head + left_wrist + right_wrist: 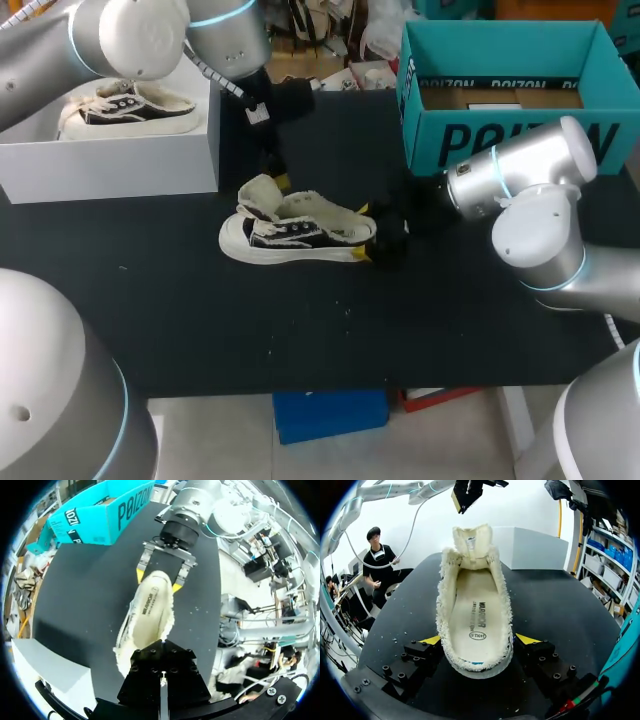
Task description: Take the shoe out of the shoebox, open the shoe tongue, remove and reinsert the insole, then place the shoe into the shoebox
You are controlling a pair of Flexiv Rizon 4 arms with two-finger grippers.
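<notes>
A cream low shoe with dark sides lies on its sole in the middle of the black table. Its tongue stands pulled up and the printed insole lies flat inside. My right gripper straddles the heel, with a yellow fingertip pressed against each side, so it is shut on the shoe. My left gripper hangs just above the tongue at the toe end, its fingers shut together with nothing between them. From the right wrist view the left gripper is clear of the tongue.
A white shoebox stands at the back left with a second matching shoe in it. An open teal cardboard box stands at the back right, close behind my right arm. Bare black table lies in front of the shoe.
</notes>
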